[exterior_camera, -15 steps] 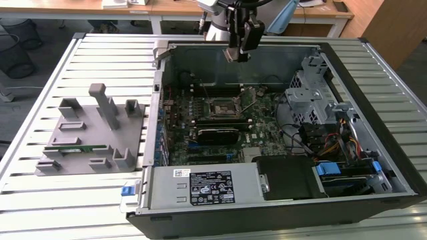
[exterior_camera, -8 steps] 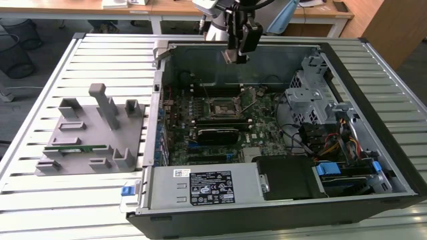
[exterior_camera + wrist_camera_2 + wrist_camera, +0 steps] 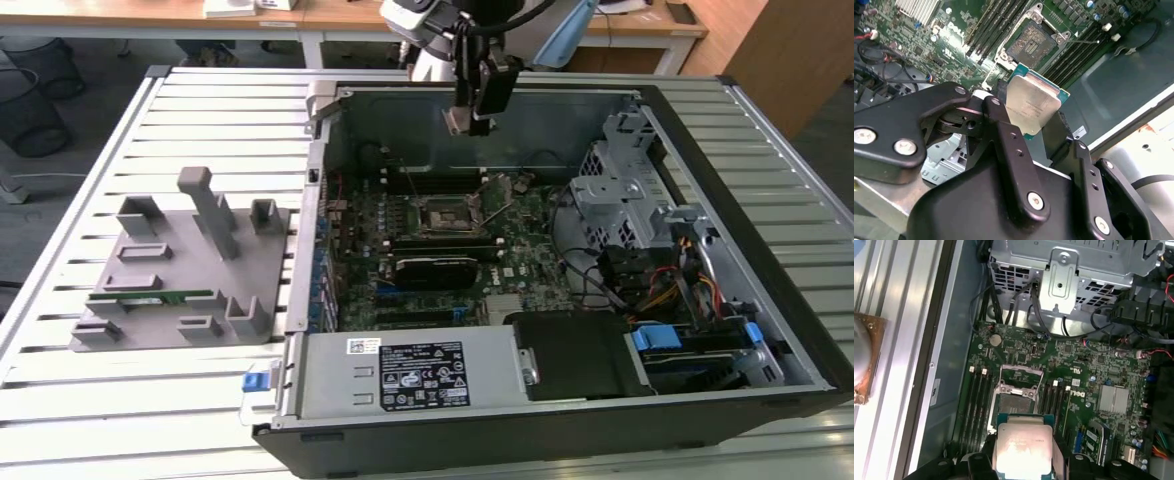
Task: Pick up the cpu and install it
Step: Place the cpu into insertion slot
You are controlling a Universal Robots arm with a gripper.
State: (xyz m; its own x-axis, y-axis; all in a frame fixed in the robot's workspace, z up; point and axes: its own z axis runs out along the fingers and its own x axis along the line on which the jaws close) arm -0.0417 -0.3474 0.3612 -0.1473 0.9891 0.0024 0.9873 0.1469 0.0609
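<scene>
While the arm hung over the open machine, the job stood at the carrying stage: the chip was lifted and not yet seated. The slatted metal worktop (image 3: pixel 160 420) bore the computer case (image 3: pixel 561 440), lying on its side with the panel off. Towards the exterior view's left, a grey holder tray (image 3: pixel 174 270) sat beside it on the slats. Inside the case, the green motherboard (image 3: pixel 527 235) lay flat and exposed. The silver power supply box (image 3: pixel 334 372) at the near wall wore a white-and-black sticker (image 3: pixel 424 380) crowded with small print and symbols. More white lettering was printed on the board near a finned heatsink (image 3: pixel 1113 400). Towards the case's far wall, the socket (image 3: pixel 443 212) stood open with its frame raised and its contact bed bare.

Above the far side of the case hovered the gripper (image 3: pixel 470 125). In the second wrist view its black fingers (image 3: pixel 1004 130) were clenched on two opposite edges of the cpu (image 3: pixel 1031 102), silvery top facing the camera, faint markings across it. In both wrist views the cpu was clear of the socket and touching nothing but the fingers. By my reckoning, the pick-up was done and the installing had hardly begun.
</scene>
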